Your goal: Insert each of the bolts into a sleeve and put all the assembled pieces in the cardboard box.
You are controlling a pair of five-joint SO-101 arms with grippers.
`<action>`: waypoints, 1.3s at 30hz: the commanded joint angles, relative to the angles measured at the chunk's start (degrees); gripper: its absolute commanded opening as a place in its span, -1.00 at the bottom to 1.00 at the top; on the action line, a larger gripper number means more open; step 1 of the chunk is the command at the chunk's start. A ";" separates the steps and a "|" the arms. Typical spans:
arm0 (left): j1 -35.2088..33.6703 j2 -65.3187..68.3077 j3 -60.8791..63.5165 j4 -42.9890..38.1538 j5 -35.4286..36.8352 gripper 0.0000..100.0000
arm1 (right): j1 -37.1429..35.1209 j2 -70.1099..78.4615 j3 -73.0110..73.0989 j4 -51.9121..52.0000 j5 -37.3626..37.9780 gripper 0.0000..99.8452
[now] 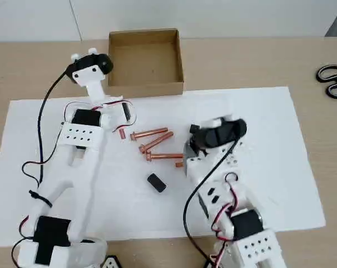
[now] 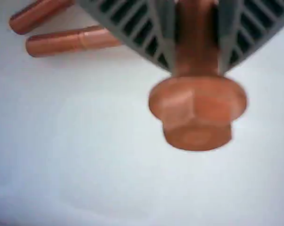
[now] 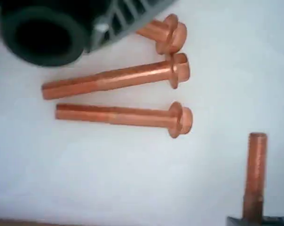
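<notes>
My left gripper point(image 1: 124, 124) point(image 2: 196, 66) is shut on a copper bolt point(image 1: 122, 133) point(image 2: 197, 113), held by its shank just above the white sheet, hex head outward. That same bolt point(image 3: 255, 176) stands upright in the right wrist view. Three loose copper bolts point(image 1: 156, 142) point(image 3: 114, 77) lie side by side on the sheet between the arms. My right gripper point(image 1: 186, 157) point(image 3: 85, 33) sits at their shank ends, shut on a black sleeve point(image 3: 43, 33) whose open bore faces the camera. A second black sleeve point(image 1: 156, 182) lies in front of the bolts.
The open cardboard box point(image 1: 146, 87) stands at the back, just beyond the left gripper. A white sheet point(image 1: 258, 128) covers the wooden table. Scissors point(image 1: 333, 80) lie at the far right edge.
</notes>
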 commanded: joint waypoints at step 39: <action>22.24 -31.30 13.67 -18.81 -0.18 -0.99 | -3.21 -17.01 17.85 -12.09 6.51 -0.99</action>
